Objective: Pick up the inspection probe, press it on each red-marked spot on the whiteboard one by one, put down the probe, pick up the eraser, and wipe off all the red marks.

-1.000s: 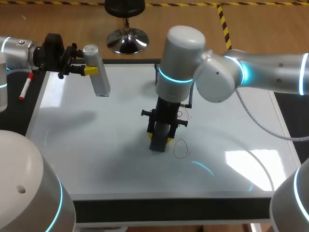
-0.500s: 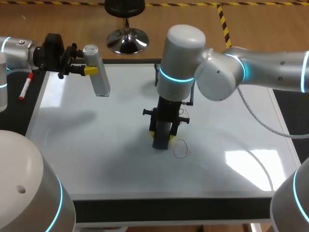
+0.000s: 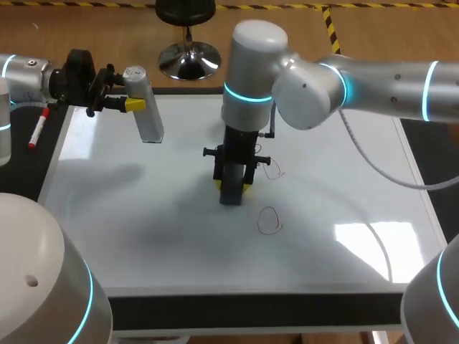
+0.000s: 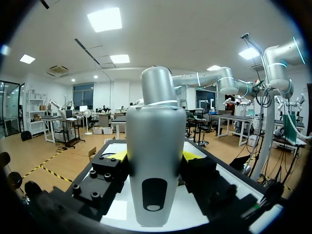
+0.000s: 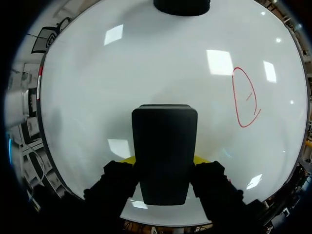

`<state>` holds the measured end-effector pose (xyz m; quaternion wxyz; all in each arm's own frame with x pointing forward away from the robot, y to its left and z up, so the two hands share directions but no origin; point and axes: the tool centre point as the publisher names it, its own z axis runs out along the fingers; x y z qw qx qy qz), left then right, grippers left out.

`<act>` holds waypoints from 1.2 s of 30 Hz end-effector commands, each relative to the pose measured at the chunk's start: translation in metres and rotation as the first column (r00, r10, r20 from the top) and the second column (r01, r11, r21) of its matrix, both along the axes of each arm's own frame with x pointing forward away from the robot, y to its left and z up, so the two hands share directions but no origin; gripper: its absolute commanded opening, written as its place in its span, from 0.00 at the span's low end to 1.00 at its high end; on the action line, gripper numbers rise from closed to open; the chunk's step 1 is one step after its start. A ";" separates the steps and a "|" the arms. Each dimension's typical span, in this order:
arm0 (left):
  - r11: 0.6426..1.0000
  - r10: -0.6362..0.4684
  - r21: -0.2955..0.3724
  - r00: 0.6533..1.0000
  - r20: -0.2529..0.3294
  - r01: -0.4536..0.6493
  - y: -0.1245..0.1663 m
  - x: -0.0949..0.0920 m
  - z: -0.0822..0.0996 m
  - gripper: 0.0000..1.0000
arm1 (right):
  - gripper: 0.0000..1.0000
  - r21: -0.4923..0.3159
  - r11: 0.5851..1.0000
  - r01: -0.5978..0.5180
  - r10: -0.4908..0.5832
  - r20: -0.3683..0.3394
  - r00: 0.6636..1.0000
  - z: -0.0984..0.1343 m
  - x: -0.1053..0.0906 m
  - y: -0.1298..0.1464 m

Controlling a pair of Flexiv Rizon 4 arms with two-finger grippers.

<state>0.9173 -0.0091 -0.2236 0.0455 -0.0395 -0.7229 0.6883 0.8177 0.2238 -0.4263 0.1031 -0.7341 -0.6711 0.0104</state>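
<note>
Left tool (image 3: 133,104): pinching the inspection probe (image 3: 143,107) from both sides, yellow tips flat against its silver body. The probe hangs clear of the surface above the whiteboard's (image 3: 143,215) far left corner, tilted slightly. The left wrist view confirms the grip, with the probe (image 4: 155,165) seated between the tool's (image 4: 155,156) fingers.

Right tool (image 3: 233,188): clamped on the black eraser (image 3: 231,196), pointing down over the whiteboard's middle. The eraser's lower end sits at or just above the surface; contact cannot be confirmed.

Marks: a red loop (image 3: 270,221) remains on the whiteboard, near-right of the eraser and apart from it. A smaller red squiggle (image 3: 272,169) lies beside the right tool.

A red marker (image 3: 38,127) lies on the counter (image 3: 29,172), off the whiteboard's left edge.
</note>
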 end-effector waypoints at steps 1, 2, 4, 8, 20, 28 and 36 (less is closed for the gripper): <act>1.000 -0.003 -0.001 1.000 0.001 0.003 0.000 0.001 0.000 0.00 | 0.00 -0.005 1.000 -0.022 0.022 -0.011 1.000 -0.009 0.012 0.012; 1.000 -0.003 -0.001 1.000 0.001 0.003 0.000 0.001 0.000 0.00 | 0.00 -0.003 1.000 -0.028 0.028 -0.010 1.000 -0.009 0.013 0.014; 1.000 -0.003 -0.001 1.000 0.001 0.003 0.000 0.001 0.000 0.00 | 0.00 -0.003 0.999 -0.044 0.044 -0.003 0.999 -0.008 0.016 0.021; 1.000 -0.003 -0.001 1.000 0.001 0.003 0.000 0.001 0.000 0.00 | 0.00 -0.009 0.998 -0.064 0.064 0.002 0.998 -0.007 0.020 0.029; 1.000 -0.003 -0.001 1.000 0.001 0.003 0.000 0.001 0.000 0.00 | 0.00 -0.004 1.000 -0.014 0.014 -0.025 1.000 -0.014 0.006 0.009; 1.000 -0.003 -0.001 1.000 0.001 0.003 0.000 0.001 0.000 0.00 | 0.00 0.007 0.999 0.042 -0.042 -0.043 0.998 -0.020 -0.011 -0.009; 1.000 -0.003 -0.001 1.000 0.001 0.003 0.000 0.001 0.000 0.00 | 0.00 0.012 0.997 0.081 -0.080 -0.065 0.995 -0.019 -0.021 -0.020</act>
